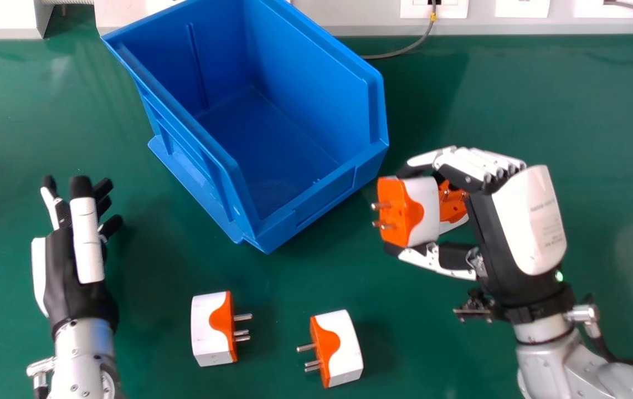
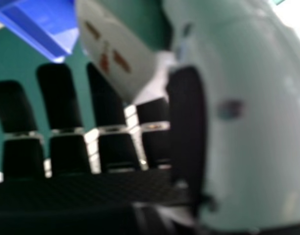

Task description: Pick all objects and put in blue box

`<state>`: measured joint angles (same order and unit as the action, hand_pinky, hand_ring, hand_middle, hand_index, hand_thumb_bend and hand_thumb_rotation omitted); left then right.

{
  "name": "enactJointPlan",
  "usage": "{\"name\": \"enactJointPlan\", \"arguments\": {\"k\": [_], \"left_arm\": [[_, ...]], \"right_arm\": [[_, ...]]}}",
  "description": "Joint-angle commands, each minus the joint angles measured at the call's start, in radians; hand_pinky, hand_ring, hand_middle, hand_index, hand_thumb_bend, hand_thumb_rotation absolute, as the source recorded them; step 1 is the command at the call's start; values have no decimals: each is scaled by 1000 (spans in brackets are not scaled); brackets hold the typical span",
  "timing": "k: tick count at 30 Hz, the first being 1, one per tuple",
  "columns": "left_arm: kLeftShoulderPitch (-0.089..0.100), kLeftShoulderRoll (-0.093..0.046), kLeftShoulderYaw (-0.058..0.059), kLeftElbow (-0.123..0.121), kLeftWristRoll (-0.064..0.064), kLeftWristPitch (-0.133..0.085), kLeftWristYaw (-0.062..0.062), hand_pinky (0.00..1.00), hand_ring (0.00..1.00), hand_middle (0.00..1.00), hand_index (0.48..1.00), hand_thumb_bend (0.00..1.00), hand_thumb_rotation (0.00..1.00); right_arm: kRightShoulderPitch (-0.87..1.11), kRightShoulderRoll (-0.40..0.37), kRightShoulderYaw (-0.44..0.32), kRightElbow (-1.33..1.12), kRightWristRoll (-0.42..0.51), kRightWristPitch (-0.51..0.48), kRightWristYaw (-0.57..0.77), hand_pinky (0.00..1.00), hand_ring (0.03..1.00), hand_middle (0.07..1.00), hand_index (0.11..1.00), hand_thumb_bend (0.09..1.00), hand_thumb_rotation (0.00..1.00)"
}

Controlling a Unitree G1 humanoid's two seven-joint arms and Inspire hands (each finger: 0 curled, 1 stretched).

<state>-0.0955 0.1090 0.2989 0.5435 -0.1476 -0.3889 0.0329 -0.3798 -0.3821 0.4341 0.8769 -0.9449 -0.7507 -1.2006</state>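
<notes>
At the left of the head view, the robot's left hand (image 1: 61, 266) is over the green bench (image 1: 598, 127), its fingers loosely extended and holding nothing. Next comes the open-topped blue plastic box (image 1: 316, 72), near the bench's far edge, one corner pointing towards the robot. On the robot's side of that corner lies a white-and-orange block-shaped plug adapter (image 1: 205, 332), metal pins to the right; to its right, a second matching adapter (image 1: 341, 343) lies with pins to the left. Beyond the box's near right side, the right hand (image 1: 529, 216) grips a third adapter (image 1: 418, 210) between curled fingers and thumb, pins towards the box. Just behind it, a fourth orange-and-white piece (image 1: 452, 206) shows between fingers and thumb; whether it is gripped too or lies on the bench, I cannot tell.

I judge the job to be at an early stage: one adapter is in hand beside the box, none shows inside it, and the two nearer the robot are untouched. All four seem left to deposit.

The bench top is smooth, with soft shadows and dull reflections. Along its far edge, left to right, are a pale casing (image 1: 0, 19), a thin grey cable (image 1: 399, 52) and white wall plates (image 1: 521, 6).
</notes>
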Motion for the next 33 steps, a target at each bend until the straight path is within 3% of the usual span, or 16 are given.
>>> {"name": "enactJointPlan", "arguments": {"k": [1, 4, 10, 13, 19, 25, 28, 33], "left_arm": [[-27, 7, -1, 16, 11, -31, 6, 845, 900, 864, 951, 958, 971], [-53, 12, -1, 57, 10, -43, 3, 844, 899, 864, 951, 953, 971], [-95, 13, -2, 115, 13, -58, 10, 842, 899, 865, 951, 943, 974], [-105, 12, -8, 129, 20, -64, 19, 841, 898, 865, 951, 938, 975], [-118, 12, -12, 155, 24, -76, 18, 841, 898, 865, 951, 931, 976], [-134, 15, -13, 182, 20, -84, 17, 840, 898, 865, 951, 928, 978], [-146, 16, -12, 203, 18, -88, 18, 841, 898, 865, 951, 929, 979], [-155, 15, -14, 216, 18, -96, 17, 841, 898, 865, 952, 929, 980]], "right_arm": [[-39, 16, -19, -48, 31, 14, -10, 348, 447, 519, 452, 501, 0], [-63, 43, -28, -88, 46, 39, 21, 348, 448, 519, 452, 501, 0], [-161, 97, -38, -117, 86, 72, 101, 348, 453, 519, 450, 501, 0], [-228, 125, -33, -89, 89, 84, 118, 347, 454, 518, 451, 501, 0], [-333, 155, -25, -29, 96, 100, 160, 346, 456, 519, 451, 501, 0], [-436, 176, 15, 50, 51, 207, 180, 346, 457, 519, 451, 500, 0], [-481, 179, 40, 88, 47, 234, 233, 346, 457, 519, 451, 500, 0], [-551, 198, 74, 152, 45, 297, 341, 343, 455, 520, 451, 500, 0]]}}
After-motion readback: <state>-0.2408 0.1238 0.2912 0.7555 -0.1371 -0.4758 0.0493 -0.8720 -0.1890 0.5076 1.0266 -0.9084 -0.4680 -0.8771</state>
